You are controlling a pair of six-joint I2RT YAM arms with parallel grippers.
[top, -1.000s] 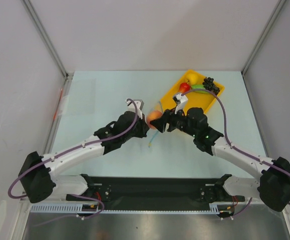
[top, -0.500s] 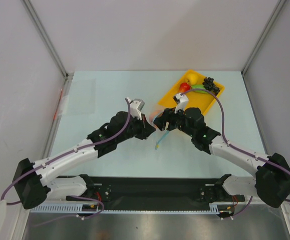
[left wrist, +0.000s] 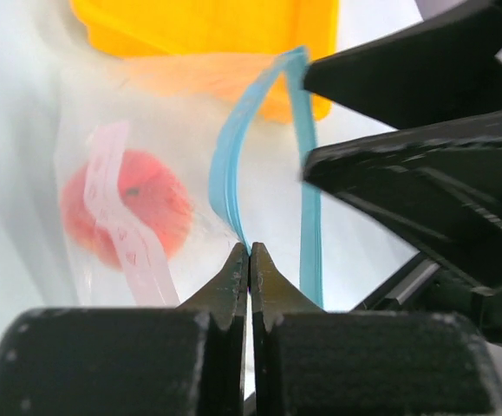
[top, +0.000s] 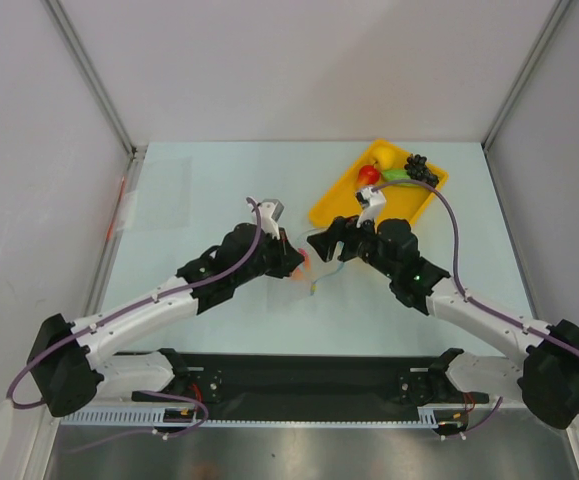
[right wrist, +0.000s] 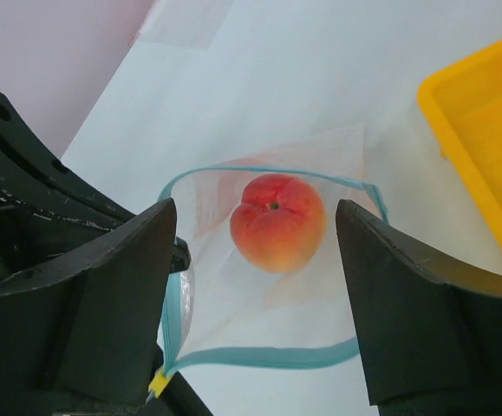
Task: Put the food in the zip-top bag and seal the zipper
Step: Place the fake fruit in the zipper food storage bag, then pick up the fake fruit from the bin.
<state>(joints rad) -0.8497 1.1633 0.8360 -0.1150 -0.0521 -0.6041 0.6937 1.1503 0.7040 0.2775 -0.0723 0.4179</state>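
Zip-top bag [right wrist: 259, 303] hangs from our left gripper above the table just off the near-left corner of the yellow tray [right wrist: 485, 139], its mouth gaping toward the arms, and we judge the loading step to be partly done. One peach-orange fruit [right wrist: 277, 221] sits inside, while the red fruit [top: 369, 174], the yellow one [top: 382, 158], the green one [top: 397, 176] and the black grape bunch [top: 421, 168] lie at the far end of the tray. Our left gripper [left wrist: 249, 260] has its jaws pinched tight on one lip of the teal zipper [right wrist: 268, 355], lifting it. Our right gripper [top: 321, 246] hovers at the mouth on the tray side with its jaws wide and nothing between them. We judge that the next move calls for the right arm to close on the bag's other lip while the left holds its lip up, since the thin film may sag shut. Sealing comes only once all the fruit is in. The pale blue-green table [top: 199, 190] spreads bare to the left of the tray, and plain white walls with metal posts enclose it behind and beside the tray.
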